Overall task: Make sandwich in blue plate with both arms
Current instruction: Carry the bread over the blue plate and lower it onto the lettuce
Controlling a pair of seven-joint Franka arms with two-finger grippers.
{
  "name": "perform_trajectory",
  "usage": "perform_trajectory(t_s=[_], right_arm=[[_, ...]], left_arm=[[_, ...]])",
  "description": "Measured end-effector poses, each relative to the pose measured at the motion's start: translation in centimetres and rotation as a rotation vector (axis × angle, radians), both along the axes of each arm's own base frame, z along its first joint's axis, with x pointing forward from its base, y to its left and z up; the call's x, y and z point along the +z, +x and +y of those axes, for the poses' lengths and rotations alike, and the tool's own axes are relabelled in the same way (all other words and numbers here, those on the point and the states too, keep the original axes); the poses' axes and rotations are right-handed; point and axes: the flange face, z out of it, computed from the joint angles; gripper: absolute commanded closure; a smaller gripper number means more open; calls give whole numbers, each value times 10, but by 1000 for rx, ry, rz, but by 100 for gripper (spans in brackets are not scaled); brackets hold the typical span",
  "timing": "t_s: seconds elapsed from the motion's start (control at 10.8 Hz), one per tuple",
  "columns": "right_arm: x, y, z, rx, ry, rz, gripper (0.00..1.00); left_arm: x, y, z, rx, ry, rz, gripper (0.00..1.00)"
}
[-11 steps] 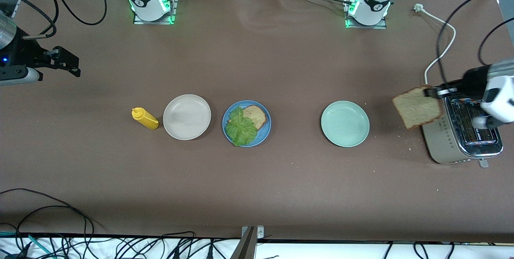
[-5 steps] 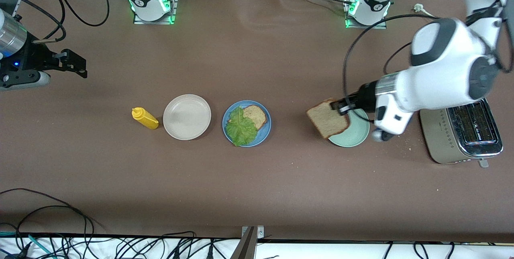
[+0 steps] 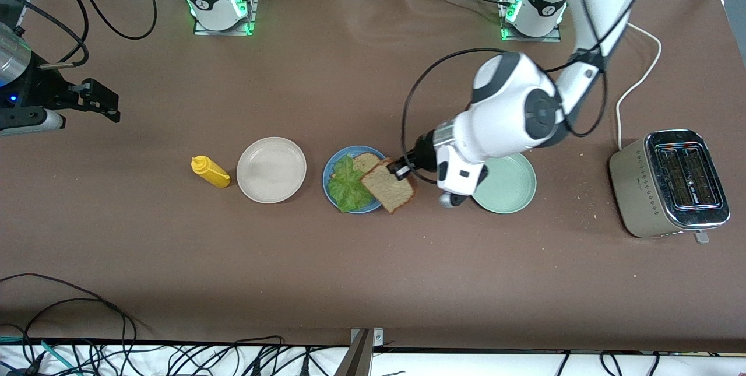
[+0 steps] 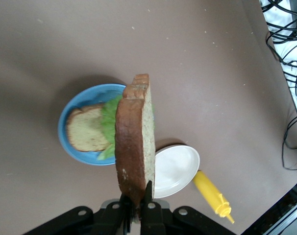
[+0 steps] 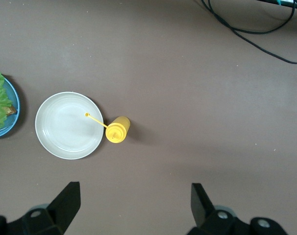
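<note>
**Second slice held over the blue plate's edge**

A slice of bread [image 3: 389, 185] is gripped by the left gripper [image 3: 402, 168], its fingers [image 4: 147, 203] clamped tight on one edge of the crust; the slice is carried in the air over the rim of the blue plate [image 3: 330, 173] at the side toward the left arm's end of the table; in the left wrist view the slice is seen edge-on, standing up from the fingers, with the plate below it.

On the blue plate a lettuce leaf [image 3: 347, 183] is laid over a bottom slice [image 3: 366, 162]; part of that slice is left uncovered at the side farther from the front camera; the sandwich is thus seen half-built, its top not yet on.

The right gripper [image 3: 99, 99] is held in the air over the right arm's end of the table, waiting, its fingers [image 5: 65, 201] spread wide apart with nothing between them.

A beige plate [image 3: 271, 169] is seen beside the blue plate, toward the right arm's end; a yellow bottle [image 3: 210, 171] lies just beside it; a pale green plate [image 3: 513, 186] is partly covered by the left arm; a toaster [image 3: 670, 183] stands at the left arm's end of the table.
</note>
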Motion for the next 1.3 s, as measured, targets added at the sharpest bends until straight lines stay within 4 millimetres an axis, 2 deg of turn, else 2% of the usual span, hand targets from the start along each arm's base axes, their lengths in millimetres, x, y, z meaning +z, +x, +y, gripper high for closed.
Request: perform_trajectory(t_s=[0.28,0.46,0.93,1.3], right_arm=[[-1,1,0,0,0,-2,0],[-1,1,0,-1,0,-2,0],[-2,2,-2,-3,0,-2,0],[-2,2,-3,-5,0,-2,0]], left_arm=[[-44,-19,-56,47,44,-49,100],[-65,-31,-83,64,65,-84,100],[-109,-55,-122,38,80,-115,100],[-127,-59,-121,29,106,-91,100]])
